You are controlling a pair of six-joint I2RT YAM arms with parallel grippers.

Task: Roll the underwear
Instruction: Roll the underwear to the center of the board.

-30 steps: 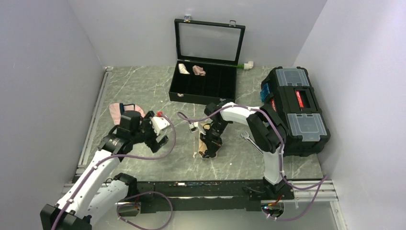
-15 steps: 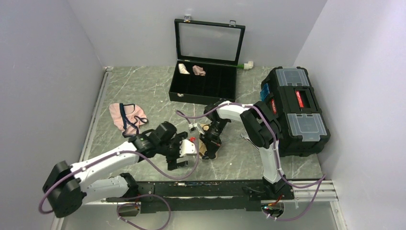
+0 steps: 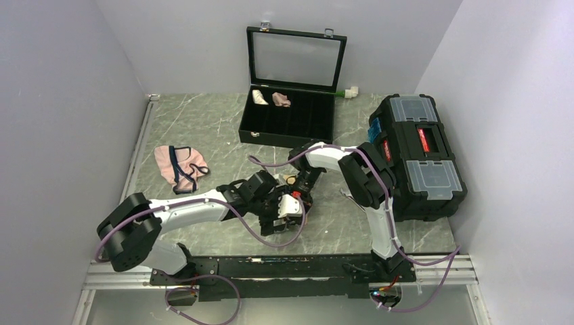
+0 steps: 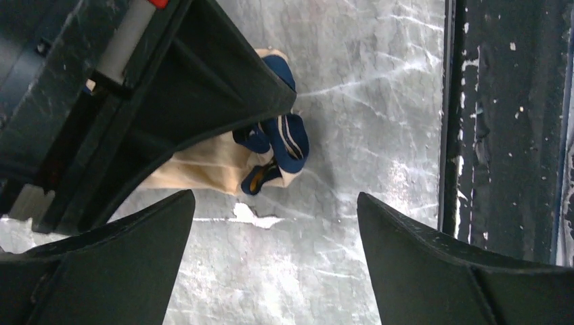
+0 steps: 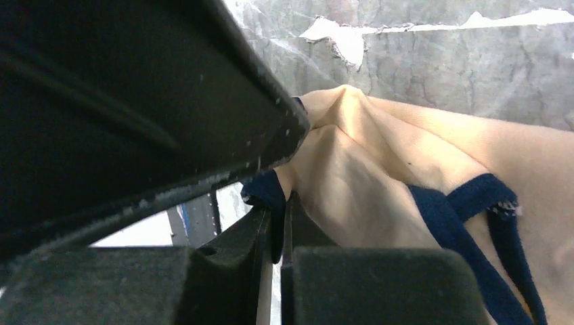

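Note:
The underwear (image 4: 215,166) is tan with navy edging (image 4: 291,139) and lies bunched on the marble table. In the top view both grippers cover most of it. My right gripper (image 5: 279,227) is shut on a fold of its navy edge, with the tan cloth (image 5: 406,159) spreading to the right of the jaws. In the top view that gripper (image 3: 300,195) points down at mid-table. My left gripper (image 4: 274,227) stands wide open just in front of the underwear, with nothing between its fingers (image 4: 118,264). It sits close beside the right one (image 3: 288,213).
A pink underwear (image 3: 179,166) lies at the left. An open black case (image 3: 288,128) at the back holds two small rolls (image 3: 259,97). A black toolbox (image 3: 414,156) stands on the right. The dark front rail (image 4: 508,135) runs near the left gripper.
My left arm has swung from the left side to the table's middle, bringing its open gripper up beside the right gripper and the underwear. The right gripper has stayed shut in place.

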